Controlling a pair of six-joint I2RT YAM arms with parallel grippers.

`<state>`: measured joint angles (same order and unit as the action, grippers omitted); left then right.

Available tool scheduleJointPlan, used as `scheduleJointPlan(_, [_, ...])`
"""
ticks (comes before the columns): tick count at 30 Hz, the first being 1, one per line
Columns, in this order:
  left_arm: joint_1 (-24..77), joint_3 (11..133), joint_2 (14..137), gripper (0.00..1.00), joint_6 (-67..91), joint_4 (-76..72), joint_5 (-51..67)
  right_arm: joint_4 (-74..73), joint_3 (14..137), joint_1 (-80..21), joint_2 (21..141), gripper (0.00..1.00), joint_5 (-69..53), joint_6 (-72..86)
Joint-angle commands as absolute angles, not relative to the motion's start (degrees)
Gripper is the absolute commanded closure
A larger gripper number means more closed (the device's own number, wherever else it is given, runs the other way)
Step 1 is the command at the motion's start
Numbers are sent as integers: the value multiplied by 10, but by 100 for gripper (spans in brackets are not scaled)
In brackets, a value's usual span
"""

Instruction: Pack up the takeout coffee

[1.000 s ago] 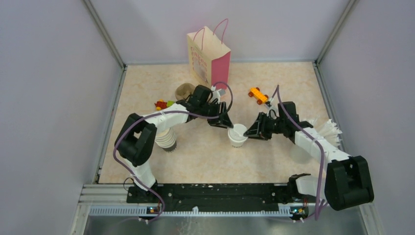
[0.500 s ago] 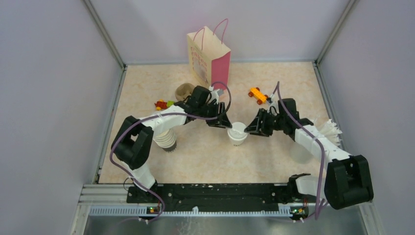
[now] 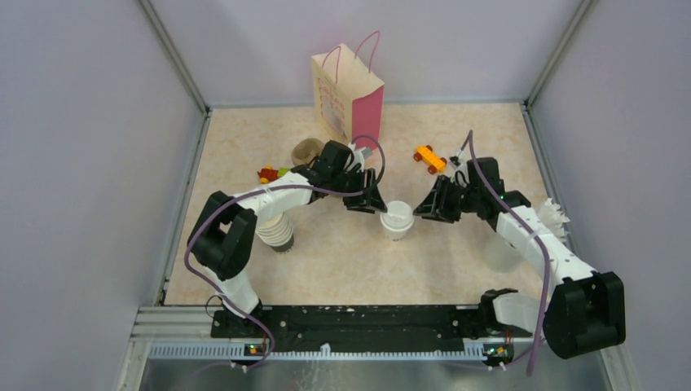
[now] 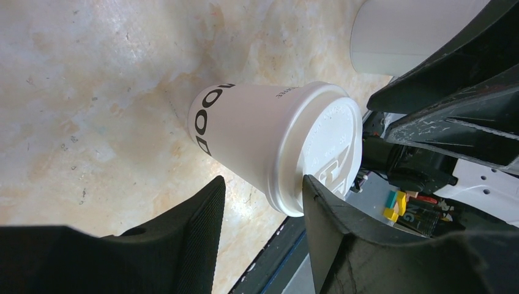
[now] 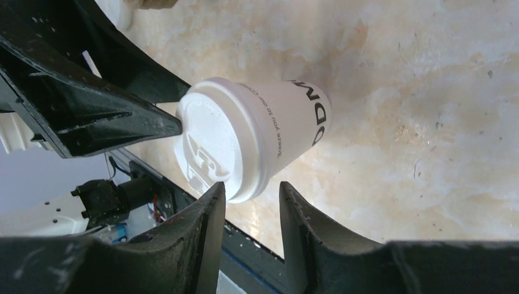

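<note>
In the overhead view the left claw sits just right of the frame's centre, its jaws parted and holding nothing. Its tips point down and to the right at the takeout coffee, which stands upright and lidded on the counter at mid-frame. The paper bag stands well apart, toward the top of the frame above that claw. In the left wrist view the cup lies just beyond the claw rather than between the jaws. Its long axis runs from upper left to lower right, with the lid rim just beside the right-hand fingertip; whether they touch I cannot tell. Right of the cup in the overhead view, the right claw faces it from the other side, also parted and empty. In its own view the cup sits just past the claw, lid toward the lower left. Both claws are about equally near. The left one's gap looks wider and seems likelier to take the cup's body, though it would first need to advance around it.
</note>
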<state>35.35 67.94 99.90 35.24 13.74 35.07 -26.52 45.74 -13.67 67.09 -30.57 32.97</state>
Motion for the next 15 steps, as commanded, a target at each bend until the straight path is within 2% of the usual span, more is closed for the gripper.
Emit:
scheduleJointPlan(1, [356, 685, 1004, 45, 349, 128, 351, -266, 440, -140, 646, 63, -292, 351])
scheduleJointPlan(15, [356, 684, 1015, 48, 349, 126, 354, -221, 410, -139, 651, 66, -291, 385])
